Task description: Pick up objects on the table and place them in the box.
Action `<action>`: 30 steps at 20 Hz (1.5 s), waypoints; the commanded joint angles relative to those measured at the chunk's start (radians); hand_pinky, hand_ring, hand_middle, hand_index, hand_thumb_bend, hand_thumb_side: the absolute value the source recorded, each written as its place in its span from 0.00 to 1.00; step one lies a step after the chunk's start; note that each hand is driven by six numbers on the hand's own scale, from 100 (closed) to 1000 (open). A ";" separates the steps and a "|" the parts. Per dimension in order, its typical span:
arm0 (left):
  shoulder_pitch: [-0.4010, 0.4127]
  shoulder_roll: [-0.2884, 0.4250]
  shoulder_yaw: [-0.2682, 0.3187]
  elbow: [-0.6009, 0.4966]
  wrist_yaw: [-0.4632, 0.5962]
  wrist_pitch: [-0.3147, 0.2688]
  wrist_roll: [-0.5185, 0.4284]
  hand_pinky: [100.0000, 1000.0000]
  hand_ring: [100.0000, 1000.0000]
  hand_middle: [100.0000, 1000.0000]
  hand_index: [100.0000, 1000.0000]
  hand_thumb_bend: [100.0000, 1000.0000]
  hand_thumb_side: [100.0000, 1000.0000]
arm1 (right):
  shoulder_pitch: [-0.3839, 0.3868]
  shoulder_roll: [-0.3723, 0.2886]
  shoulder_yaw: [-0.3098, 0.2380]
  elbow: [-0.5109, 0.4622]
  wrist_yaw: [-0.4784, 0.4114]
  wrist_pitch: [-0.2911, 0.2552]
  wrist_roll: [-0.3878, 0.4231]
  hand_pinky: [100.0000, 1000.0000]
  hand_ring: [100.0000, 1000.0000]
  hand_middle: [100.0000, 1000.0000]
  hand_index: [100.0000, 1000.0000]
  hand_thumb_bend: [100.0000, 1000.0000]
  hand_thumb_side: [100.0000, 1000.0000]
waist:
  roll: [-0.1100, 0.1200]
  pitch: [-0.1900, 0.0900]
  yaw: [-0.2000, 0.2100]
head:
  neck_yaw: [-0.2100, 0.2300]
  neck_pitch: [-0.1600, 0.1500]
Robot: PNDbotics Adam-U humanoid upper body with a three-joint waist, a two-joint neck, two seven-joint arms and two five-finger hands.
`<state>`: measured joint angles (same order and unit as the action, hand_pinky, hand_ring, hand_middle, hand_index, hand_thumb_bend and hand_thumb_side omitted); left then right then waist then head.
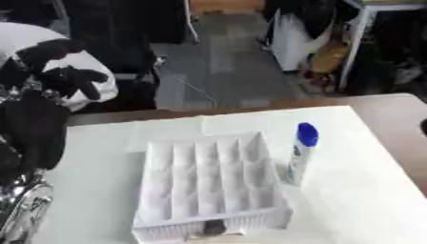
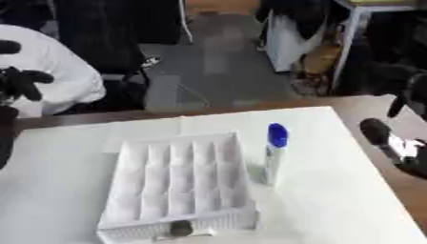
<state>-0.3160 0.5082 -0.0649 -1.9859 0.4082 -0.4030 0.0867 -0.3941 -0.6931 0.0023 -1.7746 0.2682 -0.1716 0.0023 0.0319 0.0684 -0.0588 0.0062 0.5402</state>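
Beside our white gridded plastic box (image 1: pixel 208 186) stands a blue-capped white tube (image 1: pixel 300 152), upright for grasping; our left robot hand (image 1: pixel 71 78) hangs open and empty, and the right robot hand is open and empty too.

The compartmented white box (image 1: pixel 208 183) lies open-topped on the white table cover (image 1: pixel 350 200), with bare cover on both its sides. Just beside its right wall stands an upright blue-capped white tube (image 1: pixel 300 152), narrowing that side. The right hand (image 2: pixel 392 143) hangs at the table's right edge, the left hand (image 1: pixel 58 76) raised at far left.

White box (image 1: pixel 208 181), blue-capped white bottle (image 1: pixel 301 152), white table (image 1: pixel 359 200).
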 commanded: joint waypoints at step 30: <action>-0.030 -0.008 -0.002 -0.014 0.008 0.012 -0.022 0.62 0.35 0.69 0.72 0.43 0.84 | -0.417 -0.098 0.124 0.778 0.086 -0.263 0.496 0.83 0.98 0.71 1.00 0.96 0.54 | 0.011 0.024 0.031 | -0.110 -0.075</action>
<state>-0.3301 0.4928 -0.0687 -1.9858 0.4102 -0.3901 0.0676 -0.7819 -0.7733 0.1383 -1.0061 0.3550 -0.4287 0.4774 0.0450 0.1031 -0.0275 -0.0895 0.4849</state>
